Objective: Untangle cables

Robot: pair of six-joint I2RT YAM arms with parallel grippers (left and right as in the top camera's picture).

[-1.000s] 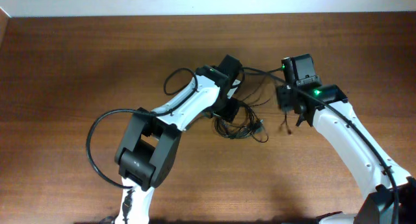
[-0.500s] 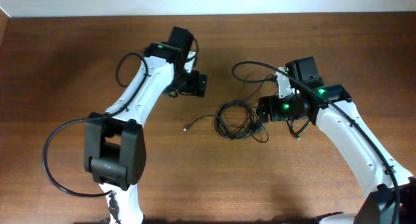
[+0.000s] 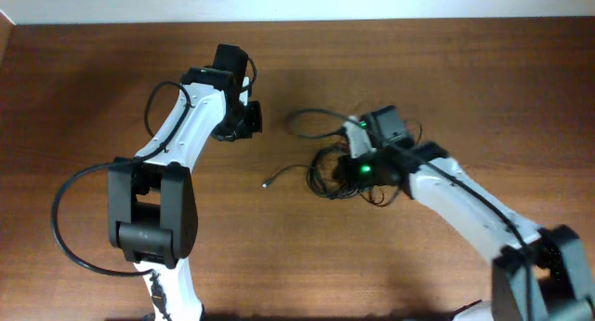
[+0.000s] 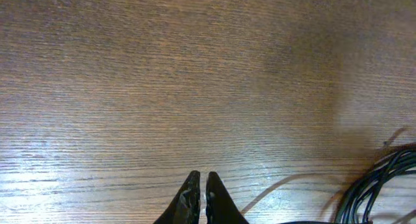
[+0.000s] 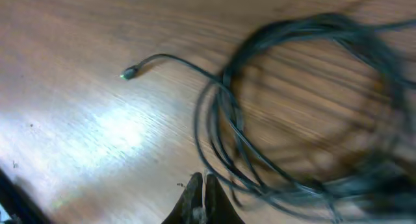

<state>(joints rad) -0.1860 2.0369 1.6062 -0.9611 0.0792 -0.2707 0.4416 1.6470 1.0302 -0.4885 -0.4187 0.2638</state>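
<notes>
- Overhead: since half a second ago the right gripper (image 3: 342, 168) has swung left across the frame and now sits over the cables (image 3: 324, 183), which lie just right of centre; the left gripper (image 3: 247, 123) has drawn back a little toward the upper left, well apart from the tangle; the loose plug end (image 3: 268, 182) lies where it did, just left of the coil on the table (image 3: 84, 98).
- Overhead, risk: with the left arm off to one side, nothing pins the coil; if the right arm drags, I judge the whole bundle would slide as one lump and tighten rather than open.
- Overhead, writing: none that can be read; only a green light (image 3: 364, 168) on the right wrist.
- Left wrist: the left gripper (image 4: 200, 182) has its tips pressed together at the bottom centre with nothing between them; bare wood fills the frame; a few strands of the cables (image 4: 377, 182) cross the lower right corner; no lettering.
- Right wrist: the right gripper (image 5: 200, 184) likewise has its tips together at the bottom centre and holds nothing; the cables (image 5: 224, 120) loop just beside and above it, filling the right half; the plug end (image 5: 129, 73) trails off to the upper left.
- Right wrist, risk: the picture is smeared; several strands run bunched beside the tips, so a pinch here would probably catch more than one cord and lift the knot whole; no brand or label shows.
</notes>
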